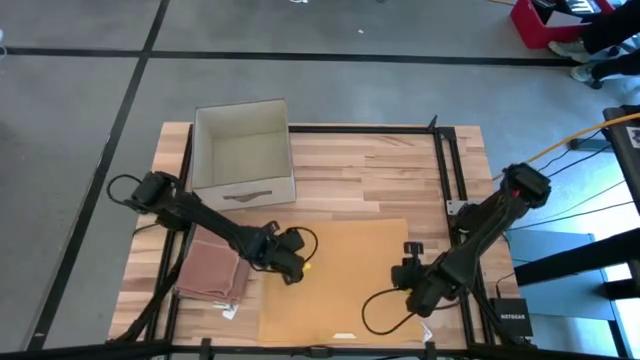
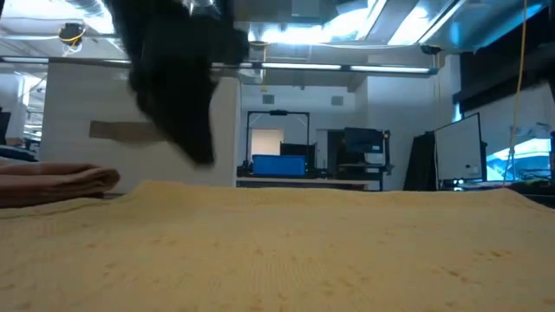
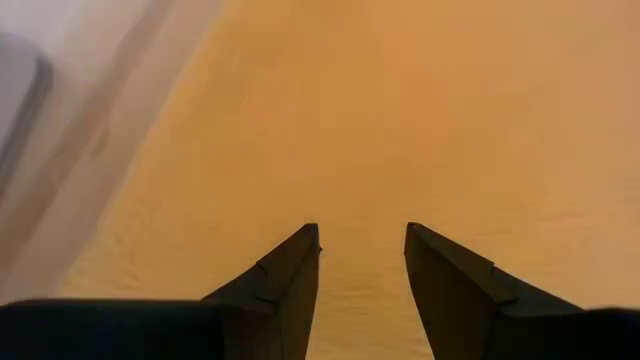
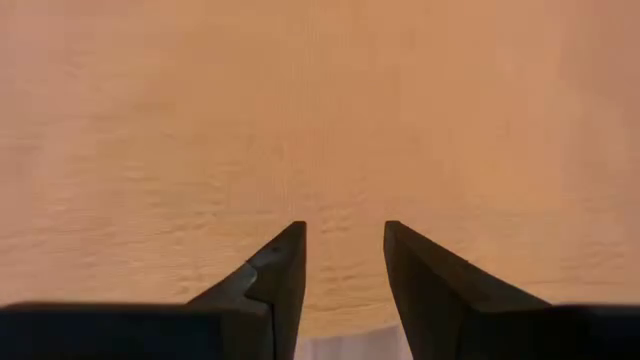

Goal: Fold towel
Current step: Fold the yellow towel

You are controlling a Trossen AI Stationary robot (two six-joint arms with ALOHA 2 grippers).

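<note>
The tan towel (image 1: 335, 275) lies flat on the desk (image 1: 390, 165), in front of the white box (image 1: 243, 152) and beside the folded brown cloth (image 1: 210, 268). My left tool (image 1: 296, 268) sits at the towel's edge nearest that cloth, my right tool (image 1: 412, 292) at the opposite edge; both have fingers (image 3: 290, 285) apart over the fabric, gripping nothing. To fold well, I judge both should pinch one layer cleanly, lift together, and keep the edge taut and level.
</note>
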